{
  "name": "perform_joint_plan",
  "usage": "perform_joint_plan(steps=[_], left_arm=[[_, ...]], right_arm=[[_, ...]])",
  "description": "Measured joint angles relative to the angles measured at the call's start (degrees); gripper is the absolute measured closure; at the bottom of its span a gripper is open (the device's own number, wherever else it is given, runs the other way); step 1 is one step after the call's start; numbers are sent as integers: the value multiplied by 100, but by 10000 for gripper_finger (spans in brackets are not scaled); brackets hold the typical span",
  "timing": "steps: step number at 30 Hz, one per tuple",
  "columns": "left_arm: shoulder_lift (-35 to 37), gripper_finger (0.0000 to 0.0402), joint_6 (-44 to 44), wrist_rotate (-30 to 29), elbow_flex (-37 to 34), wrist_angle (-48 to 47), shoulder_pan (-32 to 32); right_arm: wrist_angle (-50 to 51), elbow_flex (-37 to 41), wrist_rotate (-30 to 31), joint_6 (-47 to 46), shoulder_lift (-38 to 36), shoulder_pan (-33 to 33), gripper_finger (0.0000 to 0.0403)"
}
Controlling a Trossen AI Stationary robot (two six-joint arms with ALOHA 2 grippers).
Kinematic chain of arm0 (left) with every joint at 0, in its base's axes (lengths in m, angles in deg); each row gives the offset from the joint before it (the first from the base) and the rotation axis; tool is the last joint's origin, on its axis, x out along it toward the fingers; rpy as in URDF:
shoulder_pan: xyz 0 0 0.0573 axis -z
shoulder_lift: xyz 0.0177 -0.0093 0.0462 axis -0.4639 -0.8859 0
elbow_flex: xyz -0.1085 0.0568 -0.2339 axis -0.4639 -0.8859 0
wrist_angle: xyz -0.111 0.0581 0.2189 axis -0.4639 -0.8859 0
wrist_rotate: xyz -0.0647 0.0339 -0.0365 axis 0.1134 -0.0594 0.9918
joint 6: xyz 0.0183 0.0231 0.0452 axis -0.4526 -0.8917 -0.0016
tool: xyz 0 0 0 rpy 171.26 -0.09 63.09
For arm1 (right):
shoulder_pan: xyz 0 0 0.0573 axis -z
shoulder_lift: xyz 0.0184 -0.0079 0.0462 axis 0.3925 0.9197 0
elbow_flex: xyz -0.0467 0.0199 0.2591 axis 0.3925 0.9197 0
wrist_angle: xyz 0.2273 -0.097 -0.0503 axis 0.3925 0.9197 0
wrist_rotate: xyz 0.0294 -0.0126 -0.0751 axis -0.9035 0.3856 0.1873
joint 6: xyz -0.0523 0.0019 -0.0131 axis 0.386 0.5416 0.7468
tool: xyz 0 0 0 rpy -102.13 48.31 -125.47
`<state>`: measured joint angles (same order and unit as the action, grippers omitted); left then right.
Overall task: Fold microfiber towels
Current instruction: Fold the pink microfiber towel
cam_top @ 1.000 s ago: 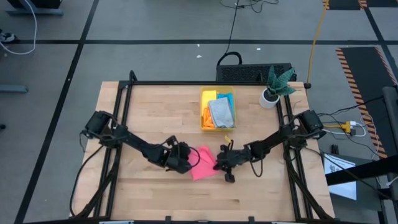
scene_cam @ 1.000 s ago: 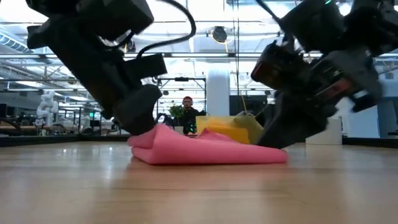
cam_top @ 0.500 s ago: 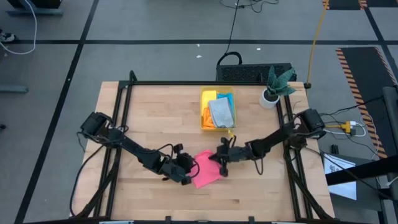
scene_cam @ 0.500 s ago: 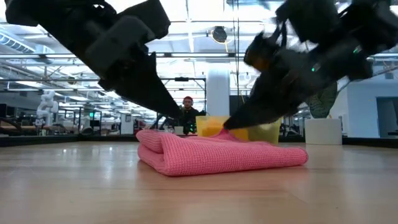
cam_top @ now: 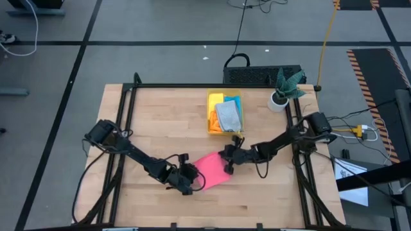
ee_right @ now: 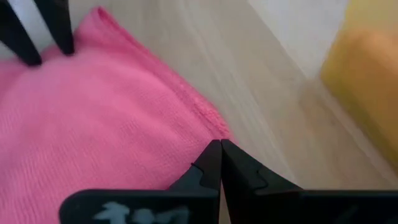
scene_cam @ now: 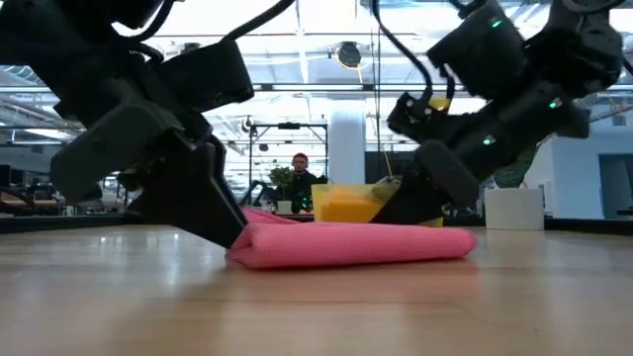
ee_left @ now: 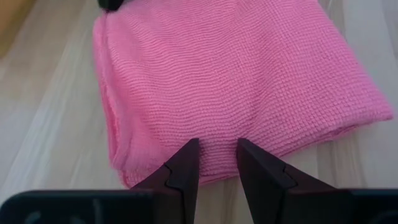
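The pink towel [cam_top: 213, 171] lies folded and flat on the table's near middle; it also shows in the low view [scene_cam: 346, 243]. My left gripper [cam_top: 192, 182] is at the towel's near left edge, its fingers a narrow gap apart [ee_left: 216, 163]. My right gripper [cam_top: 228, 161] is shut at the towel's far right edge [ee_right: 219, 155]. The yellow, blue, grey and orange towels lie in the yellow bin [cam_top: 225, 114]. My left gripper has both fingertips [ee_left: 186, 163] on top of the towel's thick folded edge [ee_left: 214, 140], with a strip of cloth showing between them. The fingers slant down from the table's near left. The towel lies flat on the table. My right gripper's shut fingertips [ee_right: 212, 158] stand at the towel's edge near a corner [ee_right: 208, 124], slanting down from the table's right. Whether any cloth is between them I cannot tell.
The yellow bin stands at the far middle of the table. A plant in a white pot [cam_top: 283, 91] stands at the far right corner. Bare wood [cam_top: 160, 122] lies to the left of the bin and along the near edge.
My left gripper has gone toward the table's near edge, to the towel's near left edge. My right gripper has gone toward the far edge and a little left. The towel already lay folded between them and has been turned.
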<state>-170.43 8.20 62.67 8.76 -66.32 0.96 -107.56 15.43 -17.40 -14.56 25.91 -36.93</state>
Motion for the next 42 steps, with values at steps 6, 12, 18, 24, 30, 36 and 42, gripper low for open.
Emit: perform_joint_plan(steps=[6,12,18,24,30,36,42], left_arm=[[186,289,-130,75,12,-39,153],[271,289,-337,-155,53,608,211],[273,289,45,-136,59,159,-92],[154,289,150,-221,57,-206,-356],[-122,289,-384,-240,57,465,-631],[195,289,-458,-369,57,413,-537],[363,289,-750,-336,57,876,-119]], right_arm=[[250,4,655,194,-408,-404,403],[-207,4,156,411,-611,-779,403],[-1007,-2,-836,698,-159,-883,403],[-726,1,-1172,675,195,-825,403],[-553,-2,-1335,439,172,-1183,403],[-345,2,-453,617,-245,-1590,403],[-961,1,-387,781,-543,-1771,403]])
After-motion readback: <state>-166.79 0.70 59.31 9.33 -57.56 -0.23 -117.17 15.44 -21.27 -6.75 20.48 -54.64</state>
